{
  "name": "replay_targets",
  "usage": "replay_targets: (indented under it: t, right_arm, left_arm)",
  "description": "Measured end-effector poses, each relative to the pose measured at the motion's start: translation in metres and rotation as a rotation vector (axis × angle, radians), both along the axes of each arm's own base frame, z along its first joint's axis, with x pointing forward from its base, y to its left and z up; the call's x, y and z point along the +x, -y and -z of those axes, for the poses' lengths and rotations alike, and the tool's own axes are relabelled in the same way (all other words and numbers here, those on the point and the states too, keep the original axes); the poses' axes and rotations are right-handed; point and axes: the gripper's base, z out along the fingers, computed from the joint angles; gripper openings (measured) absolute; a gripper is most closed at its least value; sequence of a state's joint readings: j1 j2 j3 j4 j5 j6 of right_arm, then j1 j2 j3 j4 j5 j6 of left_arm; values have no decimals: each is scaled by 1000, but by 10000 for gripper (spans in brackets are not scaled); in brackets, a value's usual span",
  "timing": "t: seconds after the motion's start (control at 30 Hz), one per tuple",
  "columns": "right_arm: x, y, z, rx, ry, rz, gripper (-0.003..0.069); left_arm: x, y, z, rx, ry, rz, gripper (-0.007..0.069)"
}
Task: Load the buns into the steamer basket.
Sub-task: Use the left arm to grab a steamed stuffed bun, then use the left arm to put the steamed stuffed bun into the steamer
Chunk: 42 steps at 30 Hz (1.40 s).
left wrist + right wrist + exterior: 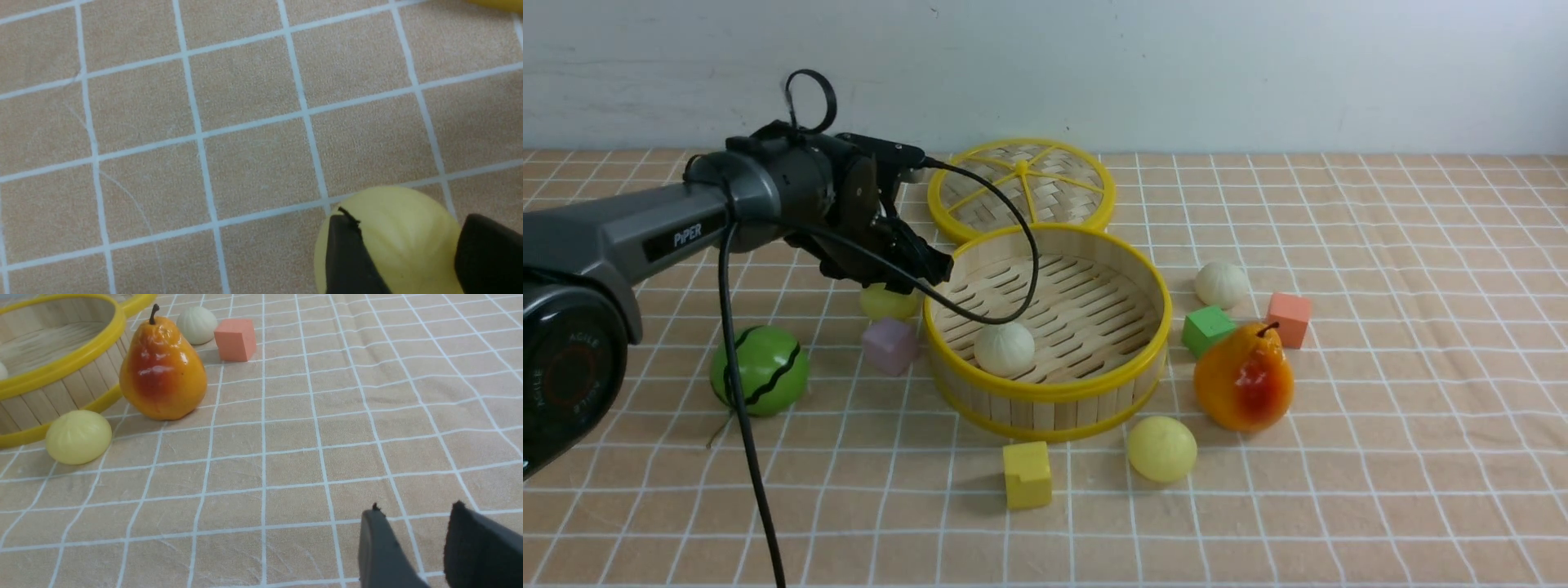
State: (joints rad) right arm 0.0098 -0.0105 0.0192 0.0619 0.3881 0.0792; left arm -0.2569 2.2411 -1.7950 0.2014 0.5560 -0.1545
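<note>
The steamer basket [1045, 392] stands mid-table with one off-white bun [1005, 349] on its slatted floor. A pale yellow bun [888, 304] lies on the cloth just left of the basket. My left gripper [907, 282] is down over it. In the left wrist view this bun [402, 245] sits between the black fingers [351, 261], which stand close along its sides, still apart. Another yellow bun [1161, 448] lies in front of the basket and an off-white bun [1221, 284] to its right. My right gripper [416, 508] hovers open over bare cloth, out of the front view.
The woven lid [1021, 184] lies behind the basket. A green striped ball [760, 370] and a purple cube [890, 345] are on the left. A pear [1243, 377], a green cube [1207, 329] and a salmon cube [1289, 318] crowd the right. A yellow cube [1027, 474] sits in front.
</note>
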Motion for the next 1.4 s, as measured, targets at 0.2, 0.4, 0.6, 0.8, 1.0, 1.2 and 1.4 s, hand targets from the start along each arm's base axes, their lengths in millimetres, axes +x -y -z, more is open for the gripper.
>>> replay_targets:
  t: [0.2, 0.4, 0.6, 0.8, 1.0, 1.2, 1.4]
  right_arm:
    - [0, 0, 0, 0, 0, 0, 241]
    - [0, 0, 0, 0, 0, 0, 241]
    - [0, 0, 0, 0, 0, 0, 241]
    - [0, 0, 0, 0, 0, 0, 241]
    - [0, 0, 0, 0, 0, 0, 241]
    - [0, 0, 0, 0, 0, 0, 241]
    - [0, 0, 0, 0, 0, 0, 241]
  left_arm:
    - [1, 0, 1, 6, -9, -1, 143]
    - [-1, -1, -16, 20, -45, -21, -13]
    - [-28, 20, -98, -46, 42, 15, -13]
    - [-61, 66, -126, -149, -1, 169, -13]
    - [-46, 85, -86, -153, -15, 211, 20]
    - [-29, 85, -52, -147, -13, 196, 211]
    - [-34, 83, -62, -157, -28, 182, 477]
